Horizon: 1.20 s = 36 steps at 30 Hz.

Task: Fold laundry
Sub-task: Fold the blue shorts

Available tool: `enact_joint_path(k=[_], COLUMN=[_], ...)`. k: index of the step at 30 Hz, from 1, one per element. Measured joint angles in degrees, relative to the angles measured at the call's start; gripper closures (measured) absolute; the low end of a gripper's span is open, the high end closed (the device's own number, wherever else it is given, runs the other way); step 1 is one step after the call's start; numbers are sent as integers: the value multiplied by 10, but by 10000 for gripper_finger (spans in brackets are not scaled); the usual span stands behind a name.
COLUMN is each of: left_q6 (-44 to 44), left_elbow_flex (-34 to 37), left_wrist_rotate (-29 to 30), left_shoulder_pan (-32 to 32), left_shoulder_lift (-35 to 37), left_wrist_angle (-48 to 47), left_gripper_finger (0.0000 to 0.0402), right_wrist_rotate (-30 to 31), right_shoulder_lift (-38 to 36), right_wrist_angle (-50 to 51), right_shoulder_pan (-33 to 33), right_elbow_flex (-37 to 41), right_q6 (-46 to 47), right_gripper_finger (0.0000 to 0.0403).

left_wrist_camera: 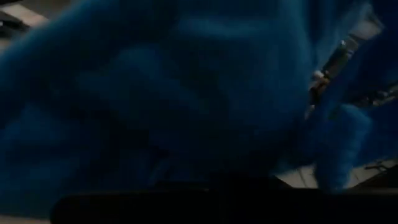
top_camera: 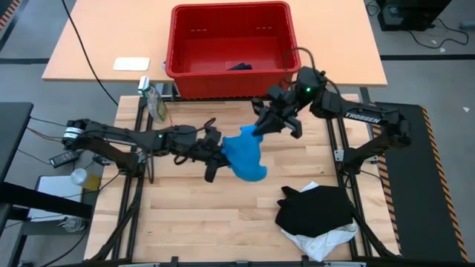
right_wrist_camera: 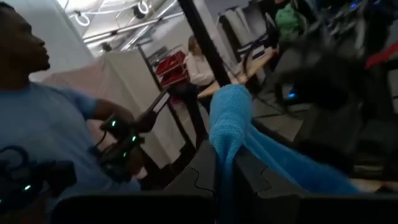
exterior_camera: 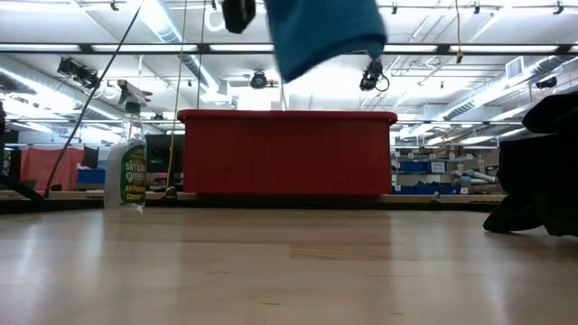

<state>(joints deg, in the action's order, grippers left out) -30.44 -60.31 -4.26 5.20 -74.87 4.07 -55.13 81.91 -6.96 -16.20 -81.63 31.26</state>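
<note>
1. My left gripper (top_camera: 214, 157) clamps one side of the blue garment (top_camera: 245, 154), lifted clear of the table (top_camera: 185, 215).
2. My right gripper (top_camera: 261, 127) pinches its opposite corner.
3. I see something dark in the red basket (top_camera: 231, 44).
4. Black garment (top_camera: 315, 208) and white garment (top_camera: 323, 241) crowd the right near edge.

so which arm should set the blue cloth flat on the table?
Probably left. The left gripper is held high beside the bulk of the bright blue cloth garment, over bare wooden table. The right gripper only pinches the cloth's upper corner, near the red plastic basket.
</note>
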Motion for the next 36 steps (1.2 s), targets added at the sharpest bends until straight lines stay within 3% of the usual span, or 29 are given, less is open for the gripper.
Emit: enact_joint_path(k=[6,10,14,20,22,26,29,32,36], left_q6=[9,57,84,199,257,355,418,444,411], left_elbow_flex=[1,0,0,0,0,-4,-23,-29,-17], left_wrist_rotate=[-5,13,31,85,112,170,219,264,249], left_shoulder_pan=[3,1,-29,-88,-108,-148,-166,-157,-124], left_shoulder_lift=[33,61,82,110,113,127,131,132,120], left_wrist_angle=[-46,-130,-227,-305,-308,-312,-337,-338,-364], left_gripper_finger=[393,394,394,394,394,395,395,395,395], right_wrist_rotate=[-18,-26,25,79,126,285,360,336,300], right_shoulder_lift=[15,23,42,84,97,108,103,101,107], right_wrist_angle=[39,100,172,172,176,128,111,157,300], right_shoulder_pan=[17,18,4,-36,-44,-54,-55,-53,-27], right_elbow_flex=[0,0,1,0,0,0,-1,-1,0], right_q6=[-2,-67,-160,-290,-350,-498,-532,-520,-510], right_gripper_finger=[373,372,372,372,372,372,372,372,372])
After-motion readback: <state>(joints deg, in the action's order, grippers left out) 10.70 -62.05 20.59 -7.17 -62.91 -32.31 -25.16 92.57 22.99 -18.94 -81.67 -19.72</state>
